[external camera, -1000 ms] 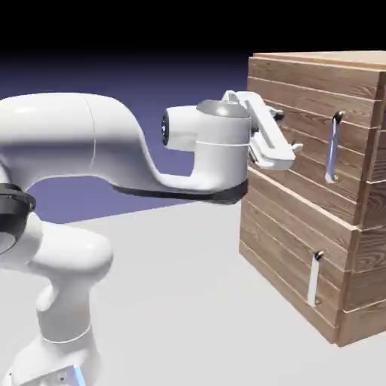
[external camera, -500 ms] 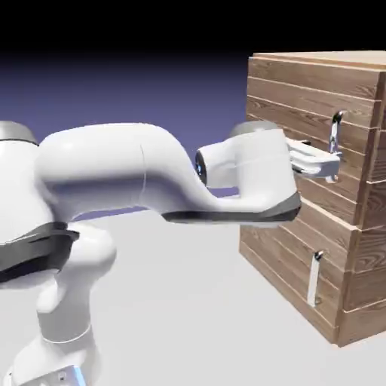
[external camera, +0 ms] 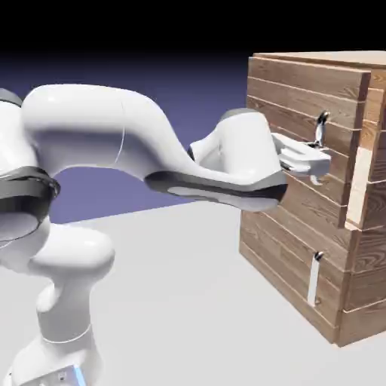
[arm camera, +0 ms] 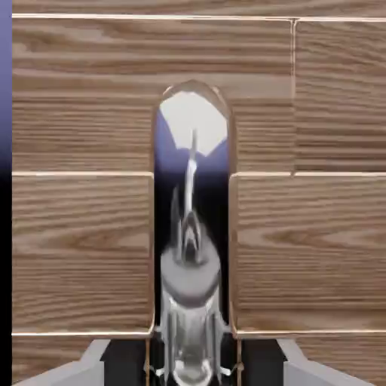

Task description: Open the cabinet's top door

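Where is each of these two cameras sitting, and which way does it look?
Exterior view: stands beside the robot, facing the cabinet; the white arm and gripper show.
Hand view: rides on the hand, looking along the gripper at the wood; only its grey finger tips show.
Shared: the top door and its silver handle, which the gripper is shut on.

White arm reaches level from the lower left toward the exterior view's right, elbow raised, wrist bent; gripper (external camera: 315, 157) points sideways, jaws clamped tight on the silver handle (external camera: 321, 128).
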`<move>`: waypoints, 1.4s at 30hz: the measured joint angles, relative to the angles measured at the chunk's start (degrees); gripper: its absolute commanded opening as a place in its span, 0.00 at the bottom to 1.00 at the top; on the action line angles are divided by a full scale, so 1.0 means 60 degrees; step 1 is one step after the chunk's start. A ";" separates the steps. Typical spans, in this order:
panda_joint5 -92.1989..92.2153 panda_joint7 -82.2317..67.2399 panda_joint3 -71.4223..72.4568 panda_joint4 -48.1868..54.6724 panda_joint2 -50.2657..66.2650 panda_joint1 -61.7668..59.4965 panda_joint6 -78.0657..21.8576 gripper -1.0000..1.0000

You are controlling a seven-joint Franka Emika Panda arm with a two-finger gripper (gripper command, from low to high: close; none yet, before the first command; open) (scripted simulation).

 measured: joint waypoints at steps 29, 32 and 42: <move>1.1139 -0.4596 0.9369 -0.5898 -0.4452 -0.4927 -0.5623 0.00; 1.2381 -0.4806 1.0396 -0.5950 -0.4603 -0.4697 -0.6477 0.00; 1.6069 -0.4832 1.3856 -0.5039 -0.3781 -0.4288 -0.9533 0.00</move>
